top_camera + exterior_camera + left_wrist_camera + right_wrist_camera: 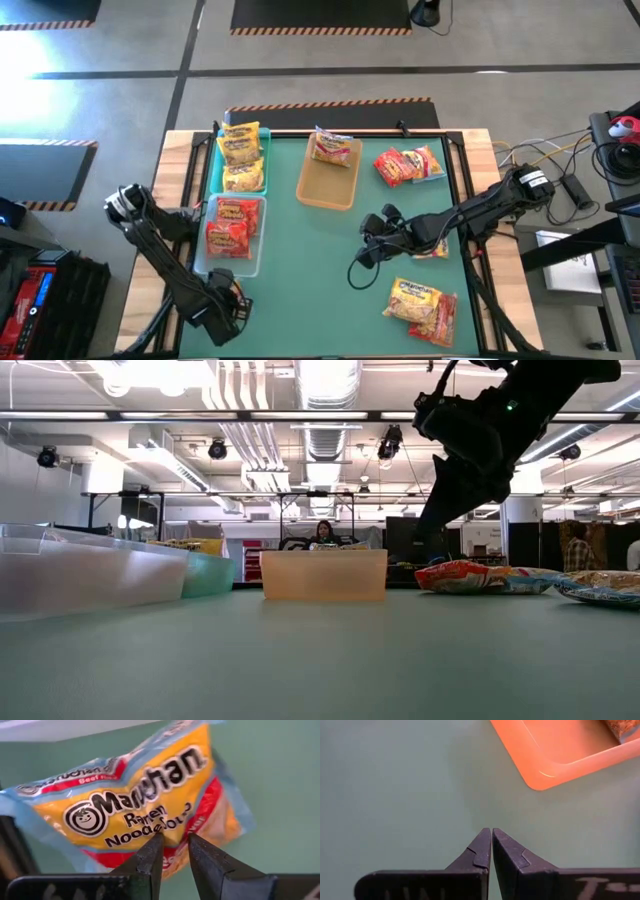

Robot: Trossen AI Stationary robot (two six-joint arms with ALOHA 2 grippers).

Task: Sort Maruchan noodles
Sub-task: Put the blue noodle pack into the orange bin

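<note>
Several noodle packets lie sorted and unsorted over the green table (300, 260). In the left wrist view one crinkly packet (145, 805), yellow with red bands and a pale blue border, printed "Maruchan Ramen Noodle Soup", sits pinched at its edge between the left gripper (173, 845) fingers, which are nearly closed on the wrapper. From above, that gripper (225, 297) is near the table's front left corner, just in front of the clear tray (205, 262), which holds red packets (232, 226). Behind it the teal tray (218, 160) holds yellow packets (241, 150), and the tan tray (330, 190), toward the middle of the far edge, holds one packet (330, 148) at its far end. More red and yellow packets (408, 164) lie loose near the far right corner, another pile (425, 305) near the front right corner. The right gripper (375, 235) hovers over the middle of the table, right of centre, its fingers (482, 850) pressed together on nothing, with the tan tray's corner (555, 755) ahead. The table has a wooden border (180, 170) and stands on a grey floor marked with striped tape (330, 103). Across the table top, the room behind shows ceiling ducts (325, 390), hanging lamps (217, 450) and a person (324, 532) seated far off behind the tan tray.
</note>
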